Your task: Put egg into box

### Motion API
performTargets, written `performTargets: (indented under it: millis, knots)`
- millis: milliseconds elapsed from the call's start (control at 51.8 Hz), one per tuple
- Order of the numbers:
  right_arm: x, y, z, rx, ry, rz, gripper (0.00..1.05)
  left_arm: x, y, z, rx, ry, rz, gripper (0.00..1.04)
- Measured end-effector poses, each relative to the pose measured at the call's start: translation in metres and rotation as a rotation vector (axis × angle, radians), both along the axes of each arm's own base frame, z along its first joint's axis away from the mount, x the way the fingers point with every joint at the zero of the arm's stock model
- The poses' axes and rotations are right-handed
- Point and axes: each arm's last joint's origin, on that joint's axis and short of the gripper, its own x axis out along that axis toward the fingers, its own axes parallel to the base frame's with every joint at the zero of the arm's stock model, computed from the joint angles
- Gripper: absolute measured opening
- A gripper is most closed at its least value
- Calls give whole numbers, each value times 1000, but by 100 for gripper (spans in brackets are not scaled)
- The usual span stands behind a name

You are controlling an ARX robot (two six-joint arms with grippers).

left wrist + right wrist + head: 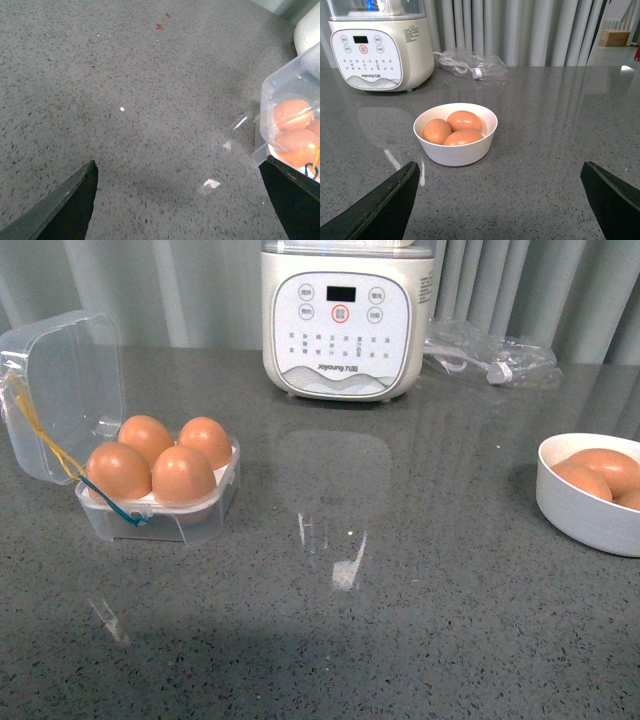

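A grey speckled table [400, 590] seen from the robot's body, with neither arm in the front view. At the left stands the clear plastic box [150, 523], its hinged lid [60, 390] thrown back and upright. Four brown eggs [183, 475] sit in it, one in each hollow, each standing on end with its long axis upright. They look alike, so it is not possible to tell which one is the task's egg. With every hollow filled, the lid is still to be closed.

At the far right, well apart from the box, a white bowl [580, 510] holds three more brown eggs [464, 121] lying on their sides. A white egg cooker [345, 320] and a crumpled plastic bag [490, 355] stand at the back.

The left end effector [180, 162] is open and empty over bare table. The box lies just beside one of its fingers, off to the side and not between them. This arm is the nearer to the box.

The right end effector [500, 165] is also open and empty. It faces the bowl, which lies ahead of it, centred a little toward one finger.
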Motion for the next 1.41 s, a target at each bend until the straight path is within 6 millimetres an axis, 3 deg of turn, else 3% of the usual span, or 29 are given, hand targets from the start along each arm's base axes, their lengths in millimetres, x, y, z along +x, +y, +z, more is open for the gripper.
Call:
performTargets:
  millis: [97,290,540,869,1081,1177,1274,1409]
  knots:
    - [0,0,0,0,0,0,98,16,-2,-1,21,-18,-11,98]
    - [0,0,0,0,0,0,98,50,-13,2,207,-212,-37,98]
    - [0,0,0,0,0,0,98,69,-34,-8,327,-218,-103,98]
    - [0,0,0,0,0,0,98,69,-74,1,270,-199,-324,98]
    - [0,0,0,0,0,0,98,64,-54,17,215,-190,-185,98]
    - [0,0,0,0,0,0,98,51,-41,20,199,-145,-159,98]
    - [0,0,0,0,0,0,98,39,-39,22,199,-144,-182,98]
    - [0,0,0,0,0,2,98,35,-39,26,200,-166,-187,98]
